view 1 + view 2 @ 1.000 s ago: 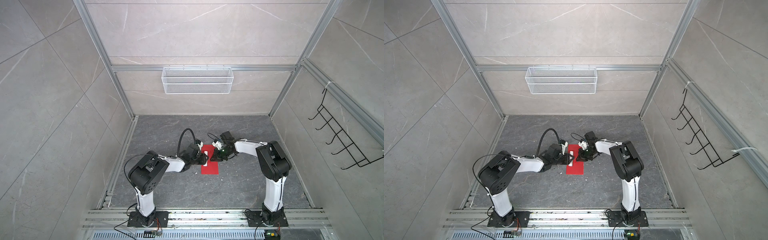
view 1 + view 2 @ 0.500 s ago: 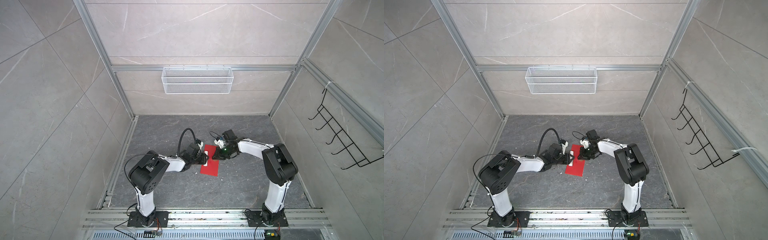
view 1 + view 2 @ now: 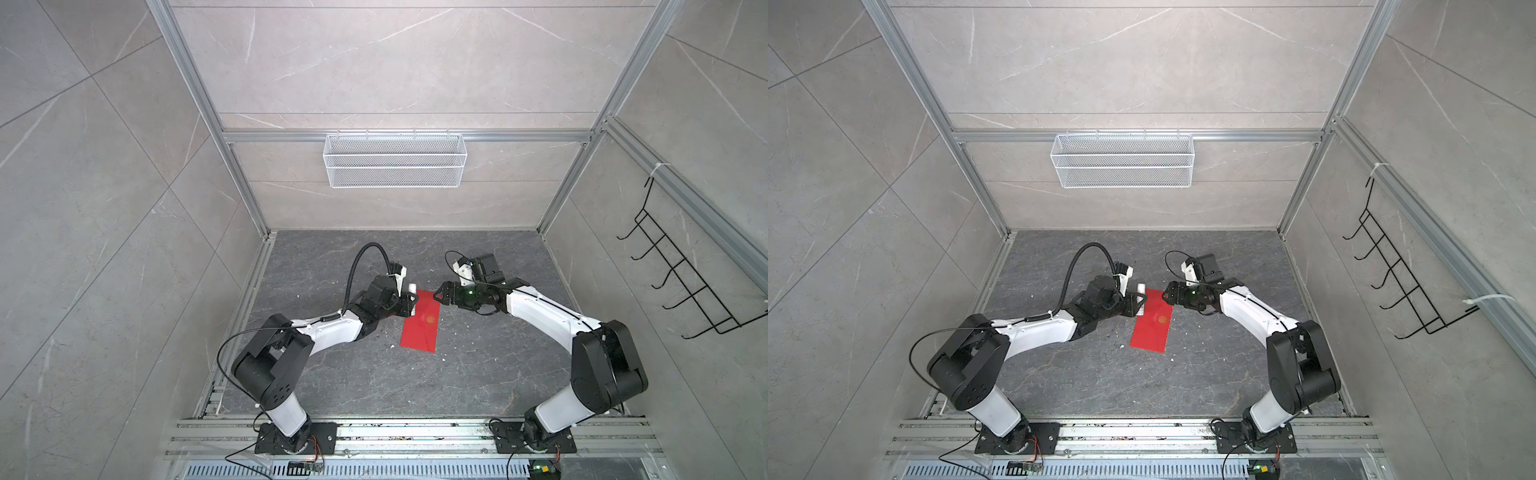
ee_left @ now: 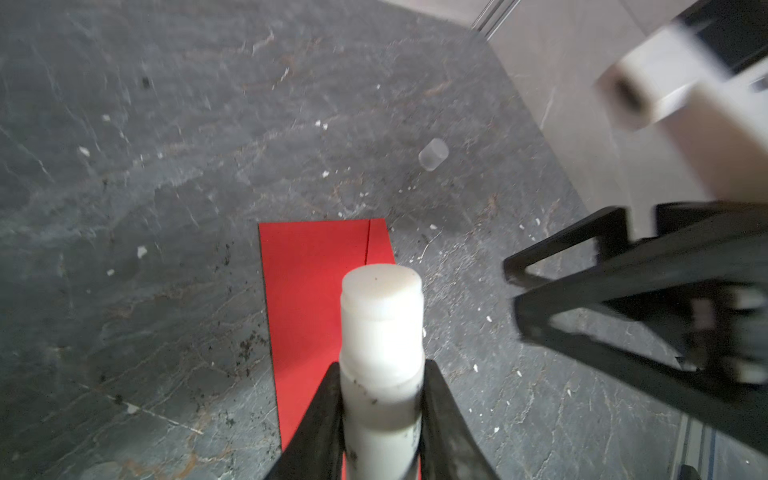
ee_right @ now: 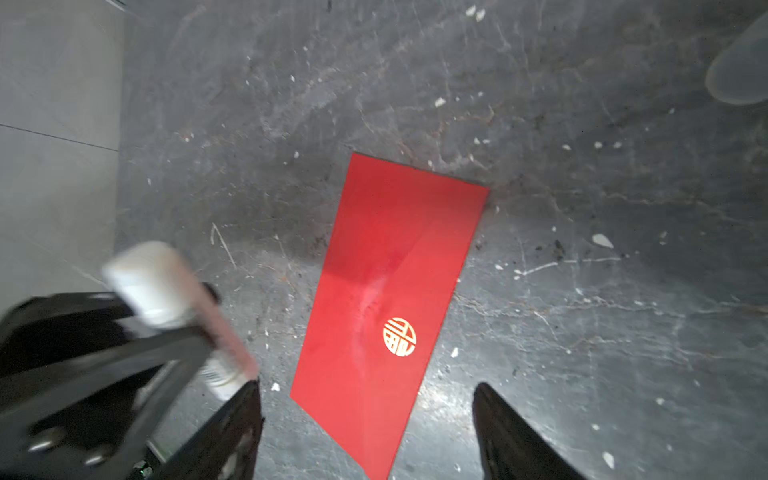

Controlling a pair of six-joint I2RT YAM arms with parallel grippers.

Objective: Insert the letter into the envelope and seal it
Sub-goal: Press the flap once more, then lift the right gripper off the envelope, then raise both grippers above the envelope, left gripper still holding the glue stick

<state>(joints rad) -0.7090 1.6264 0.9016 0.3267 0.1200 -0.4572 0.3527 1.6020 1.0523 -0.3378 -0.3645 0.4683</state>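
One risk: your left fingers (image 3: 406, 302) clamp the glue stick (image 4: 381, 332) over the envelope (image 5: 390, 307) flat on the bench (image 3: 478, 374), right fingers (image 3: 439, 297) spread empty, so glue may drag it, unpinned, askew.

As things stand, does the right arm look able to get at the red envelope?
Likely yes: the right claw is open at the end of the envelope, nothing between them; the left claw holds its glue stick aside.

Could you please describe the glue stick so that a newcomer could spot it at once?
On the grey floor, find the red envelope. Beside its far end the left gripper clamps the glue stick, a small white tube among red paper and black fingers.
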